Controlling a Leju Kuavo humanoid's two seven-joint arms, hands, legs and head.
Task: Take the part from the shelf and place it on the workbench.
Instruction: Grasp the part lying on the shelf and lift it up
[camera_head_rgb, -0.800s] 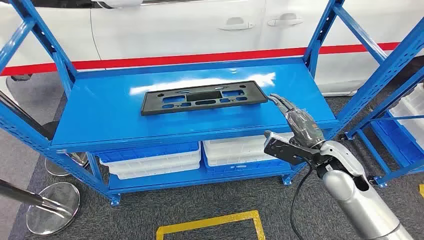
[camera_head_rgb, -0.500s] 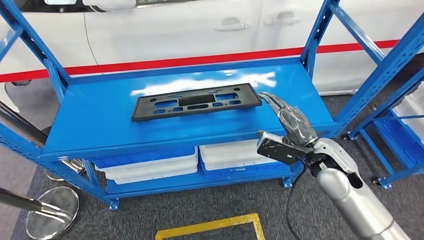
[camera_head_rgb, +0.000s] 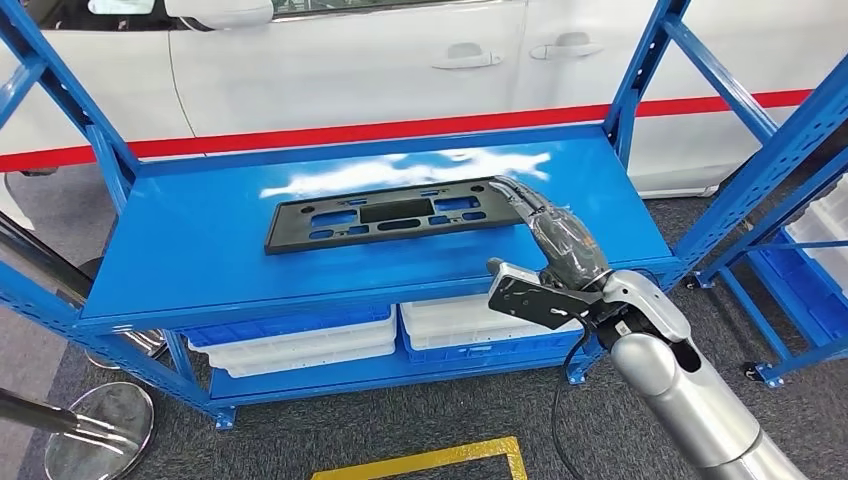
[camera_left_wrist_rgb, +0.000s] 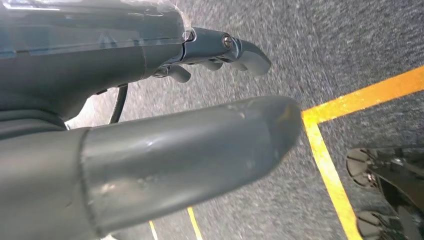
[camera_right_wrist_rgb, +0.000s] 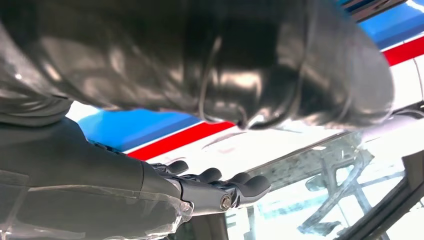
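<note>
The part (camera_head_rgb: 385, 214) is a flat black plastic panel with several cutouts. It lies on the blue top shelf (camera_head_rgb: 200, 250), near the middle. My right hand (camera_head_rgb: 556, 236) reaches in from the shelf's front right, its outstretched fingertips (camera_head_rgb: 508, 188) over the panel's right end. I cannot tell if they touch it. In the right wrist view the right hand (camera_right_wrist_rgb: 190, 190) has straight fingers, the thumb apart, and nothing in it. In the left wrist view my left hand (camera_left_wrist_rgb: 150, 60) hangs over grey carpet, fingers apart and holding nothing.
A white car with a red stripe (camera_head_rgb: 330, 128) stands right behind the shelf. Blue and white bins (camera_head_rgb: 300, 332) fill the lower level. Blue uprights (camera_head_rgb: 636, 72) frame the shelf, and another blue rack (camera_head_rgb: 790, 140) stands at the right. A stanchion base (camera_head_rgb: 95, 432) and yellow floor tape (camera_head_rgb: 430, 460) lie below.
My right hand has moved left and forward, from beside the panel's right end to over it. The view shifted a little. The panel stays flat on the shelf.
</note>
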